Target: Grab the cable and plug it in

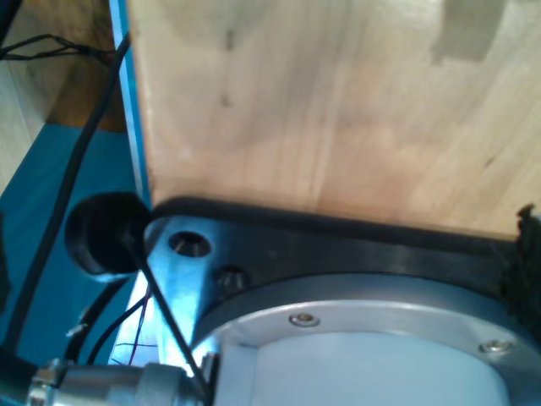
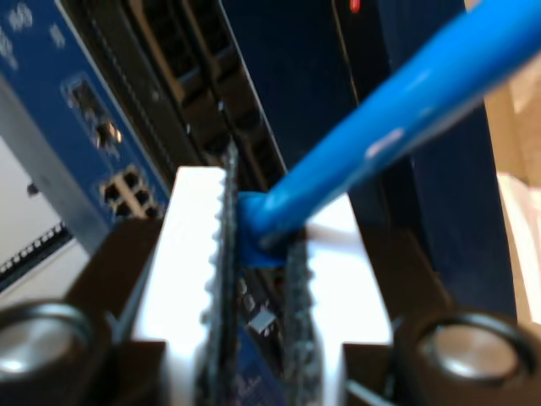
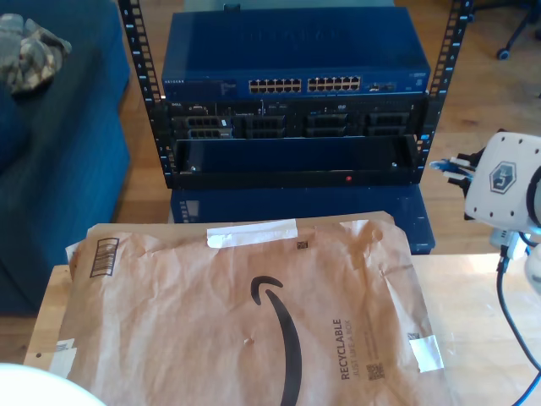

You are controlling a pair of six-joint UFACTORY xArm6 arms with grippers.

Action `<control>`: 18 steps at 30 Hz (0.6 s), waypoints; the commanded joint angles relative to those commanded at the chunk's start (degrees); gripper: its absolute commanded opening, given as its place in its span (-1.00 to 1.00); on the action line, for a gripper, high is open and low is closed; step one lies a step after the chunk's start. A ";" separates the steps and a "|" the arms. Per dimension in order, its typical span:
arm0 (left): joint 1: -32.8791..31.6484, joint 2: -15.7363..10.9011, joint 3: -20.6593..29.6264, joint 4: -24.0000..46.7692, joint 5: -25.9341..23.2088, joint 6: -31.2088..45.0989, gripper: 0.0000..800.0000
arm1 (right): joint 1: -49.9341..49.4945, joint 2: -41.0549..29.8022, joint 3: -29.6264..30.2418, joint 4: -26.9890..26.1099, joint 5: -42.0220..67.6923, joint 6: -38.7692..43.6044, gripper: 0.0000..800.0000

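The bright blue cable (image 2: 397,110) is held at its moulded end between the white serrated fingers (image 2: 190,254) of my second gripper (image 2: 258,199), which is shut on it. In the second wrist view the cable runs away from the jaws, with the ports of a blue network switch (image 2: 76,110) blurred behind. In the exterior view my second gripper (image 3: 463,165) hangs at the right, in front of the rack, with the cable's end (image 3: 441,166) pointing toward the rack. The first wrist view looks at a wooden surface (image 1: 338,101) and a metal arm flange (image 1: 355,338).
A rack holds a blue switch (image 3: 296,59) with a row of ports (image 3: 304,85) and black servers (image 3: 296,125) below. A large brown paper mailer (image 3: 211,321) covers the wooden table (image 3: 482,313). A blue couch (image 3: 51,152) stands at the exterior view's left.
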State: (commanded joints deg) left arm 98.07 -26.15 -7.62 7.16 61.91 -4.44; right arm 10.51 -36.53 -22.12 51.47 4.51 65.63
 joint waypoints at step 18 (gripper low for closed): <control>0.00 0.00 0.00 0.00 0.00 0.00 1.00 | 9.49 1.67 -0.79 -12.75 -0.35 0.35 -1.00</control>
State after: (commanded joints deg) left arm 98.07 -26.15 -7.62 7.16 61.91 -4.44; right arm 20.00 -34.86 -22.91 38.73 4.15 65.98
